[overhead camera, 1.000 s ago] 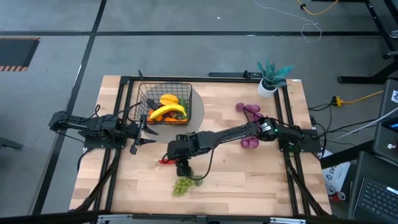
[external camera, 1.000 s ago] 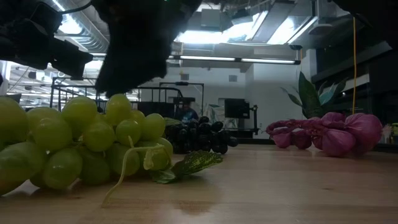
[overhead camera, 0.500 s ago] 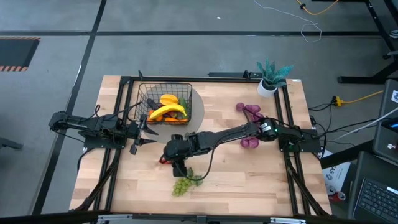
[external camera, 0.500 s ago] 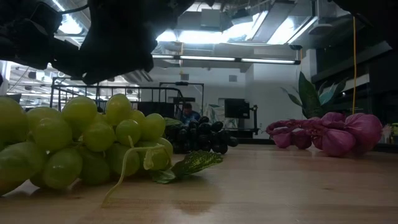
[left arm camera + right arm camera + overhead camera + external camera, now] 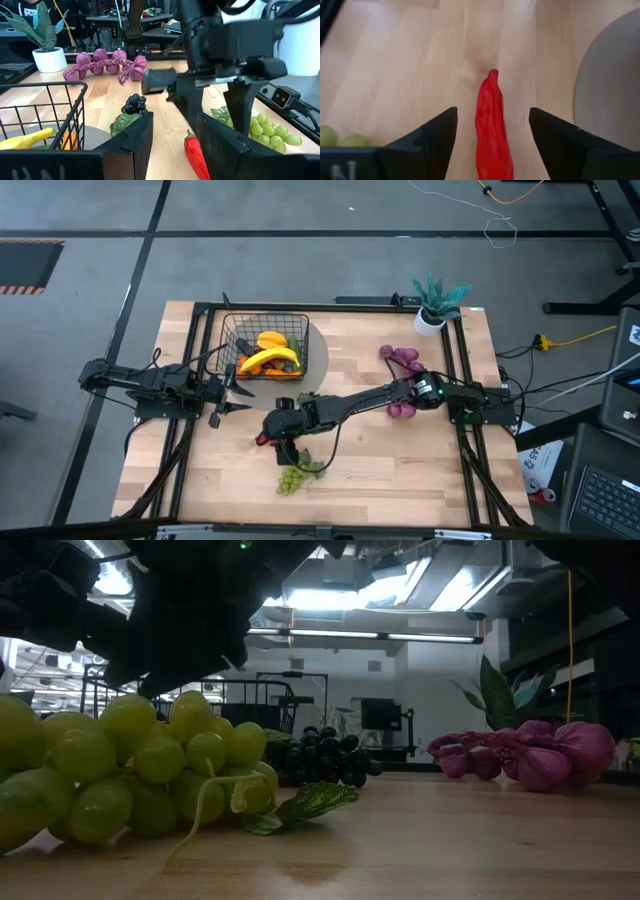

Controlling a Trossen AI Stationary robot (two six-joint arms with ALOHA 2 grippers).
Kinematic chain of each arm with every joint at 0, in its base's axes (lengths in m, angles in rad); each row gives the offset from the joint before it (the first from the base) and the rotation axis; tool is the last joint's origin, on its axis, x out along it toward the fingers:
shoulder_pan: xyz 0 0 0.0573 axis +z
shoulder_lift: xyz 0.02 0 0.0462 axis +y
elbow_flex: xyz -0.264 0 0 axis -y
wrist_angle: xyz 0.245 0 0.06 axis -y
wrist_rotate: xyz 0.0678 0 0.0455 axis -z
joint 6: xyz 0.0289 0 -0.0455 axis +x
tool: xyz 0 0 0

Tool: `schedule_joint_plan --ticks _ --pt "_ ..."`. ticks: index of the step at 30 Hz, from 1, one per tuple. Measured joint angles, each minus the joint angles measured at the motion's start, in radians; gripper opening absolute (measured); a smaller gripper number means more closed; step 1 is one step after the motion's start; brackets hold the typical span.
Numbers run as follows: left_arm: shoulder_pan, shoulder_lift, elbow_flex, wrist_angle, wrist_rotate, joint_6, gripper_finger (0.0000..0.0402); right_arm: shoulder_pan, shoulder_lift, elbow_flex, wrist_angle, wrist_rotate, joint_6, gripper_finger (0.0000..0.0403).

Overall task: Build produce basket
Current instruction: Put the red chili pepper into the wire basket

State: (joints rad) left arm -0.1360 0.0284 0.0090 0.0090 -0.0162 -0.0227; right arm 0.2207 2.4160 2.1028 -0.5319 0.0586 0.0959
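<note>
I saw bare wood either side of the red chili (image 5: 492,131); green grapes (image 5: 292,478) crowded its five o'clock side.

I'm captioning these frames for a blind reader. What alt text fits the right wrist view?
A red chili lies lengthwise on the wooden table, centred between the open fingers of the right gripper, which point down at it without touching. Green grapes peek in at one edge, a grey mat at the other.
</note>
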Motion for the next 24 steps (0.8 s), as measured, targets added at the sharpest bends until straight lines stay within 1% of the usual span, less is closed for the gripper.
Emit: schedule_joint_plan --ticks 19,24 --pt "0.000 0.005 0.000 0.000 0.003 0.006 0.0147 0.000 0.107 -0.001 0.015 -0.007 0.020 0.0252" --pt "0.000 0.005 0.000 0.000 0.003 0.006 0.0147 0.000 0.118 -0.001 0.004 -0.007 0.033 0.0234"
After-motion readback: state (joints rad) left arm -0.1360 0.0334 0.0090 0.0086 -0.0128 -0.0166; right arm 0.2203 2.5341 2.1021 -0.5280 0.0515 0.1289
